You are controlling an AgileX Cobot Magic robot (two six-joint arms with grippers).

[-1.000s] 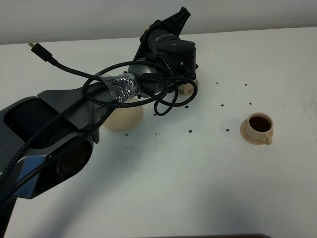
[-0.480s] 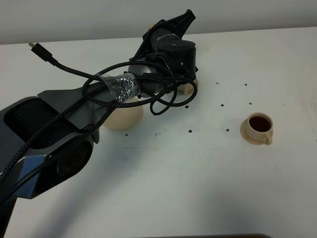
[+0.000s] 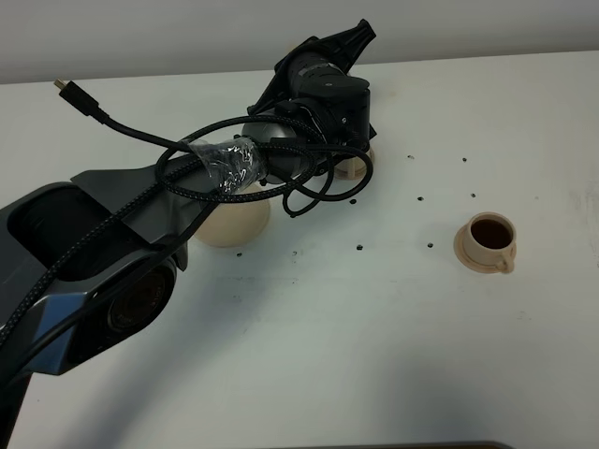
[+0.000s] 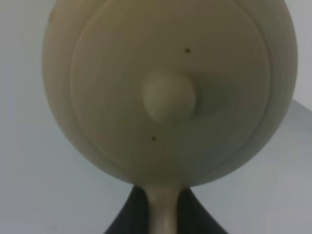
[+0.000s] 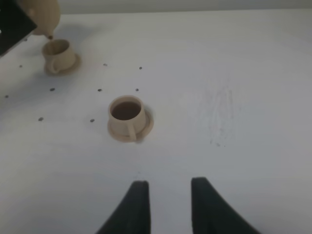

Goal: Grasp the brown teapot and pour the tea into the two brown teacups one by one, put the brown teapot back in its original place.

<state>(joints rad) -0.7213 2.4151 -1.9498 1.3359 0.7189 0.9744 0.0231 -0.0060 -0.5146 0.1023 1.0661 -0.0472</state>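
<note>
Since the high camera is half filled by the left arm (image 3: 112,224), not a lot can be made out from up there tbh. The arm is stretched across the bench (image 3: 374,355) toward the far edge. Its cables (image 3: 309,192) are draped in front of teacup 1 (image 3: 352,168), so only a sliver of that cup is seen. A bare tan saucer (image 3: 234,227) is parked just beside the arm and partly covered by it. Teacup 2 (image 3: 490,251) is set well off to the right on a matching saucer (image 3: 461,248), and dark tea (image 3: 489,230) is seen inside it.

In the left wrist view the brown teapot (image 4: 168,97) is shown from above with its lid on, pretty blurry. Its straight handle is pinched between the left jaws, which are clamped tight on it.

From the right wrist camera, the right jaws are seen over bare bench, parted a little with nothing gripped. Teacup 2 is found just ahead of them. Further off, a corner of the teapot is caught at the frame edge, with its spout just above teacup 1's rim. Whether anything is being poured can't be told.
</note>
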